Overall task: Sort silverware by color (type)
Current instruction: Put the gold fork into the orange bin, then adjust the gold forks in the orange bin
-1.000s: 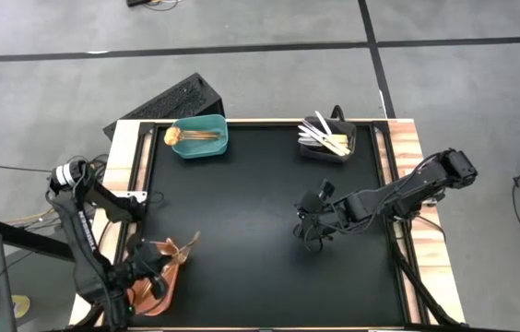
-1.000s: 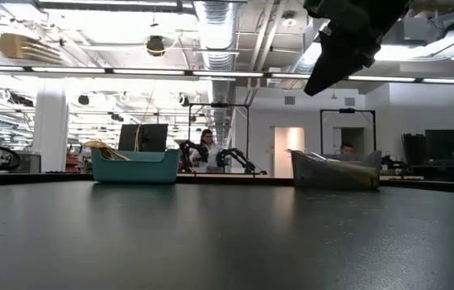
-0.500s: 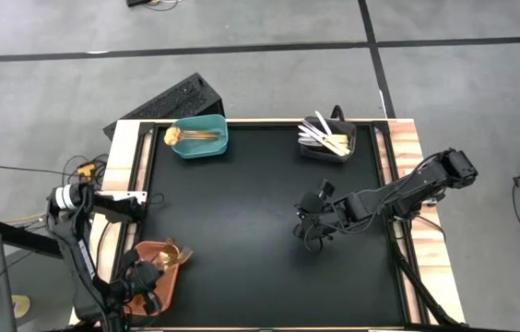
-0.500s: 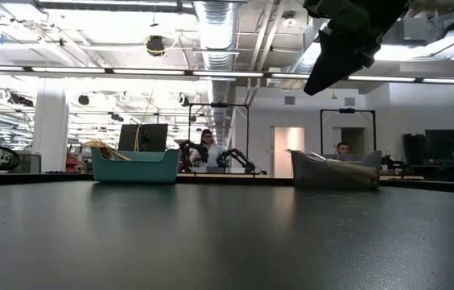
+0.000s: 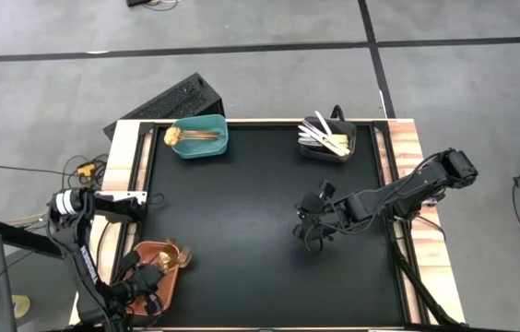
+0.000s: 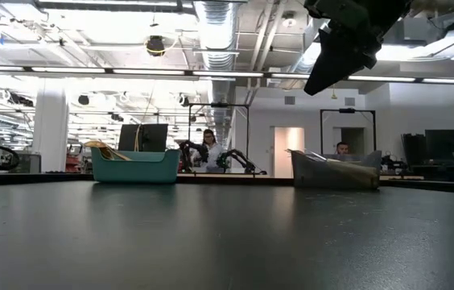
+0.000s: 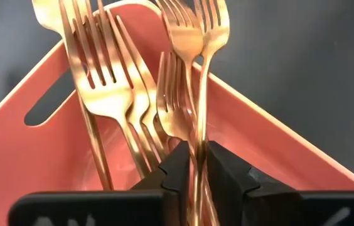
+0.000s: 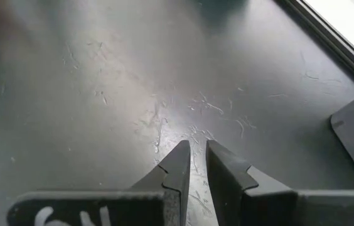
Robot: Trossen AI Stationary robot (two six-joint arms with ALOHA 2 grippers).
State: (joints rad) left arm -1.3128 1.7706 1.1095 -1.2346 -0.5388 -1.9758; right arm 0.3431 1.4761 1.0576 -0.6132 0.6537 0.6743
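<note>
— One fork (image 7: 203, 75) is all your left gripper (image 7: 196, 164) has. Its slim copper stem is pinched between the two dark fingers, over the orange bin (image 7: 32, 144) at the lower left of the high view.

— So what can go wrong for me here?

— Several things. The other forks (image 7: 111, 88) lean in a loose fan against the bin's wall, and your fork's stem runs right through them. If you let go while its tines are crossed with theirs, it may hang up on them, tip over the rim and land on the black mat (image 5: 242, 212). If you pull away with the fingers only half apart, you may drag it back out.

— And the bin itself?

— It looks light, and it sits at the mat's lower left corner, close to the table's edge. Nudge its wall on the way up and you could shove it off.

— What about the right side?

— Your right gripper (image 5: 311, 226) hangs over bare mat, right of centre in the high view. Its fingers are almost pressed together with nothing between them. It is well apart from the left arm, so a collision seems unlikely.

— Where is everything else?

— Gold pieces (image 5: 195, 136) lie in the teal bin (image 5: 200, 148) at the upper left of the mat, pale pieces (image 5: 325, 136) in the black bin (image 5: 343, 152) at the upper right. You have no loose cutlery on the mat that I can see.
</note>
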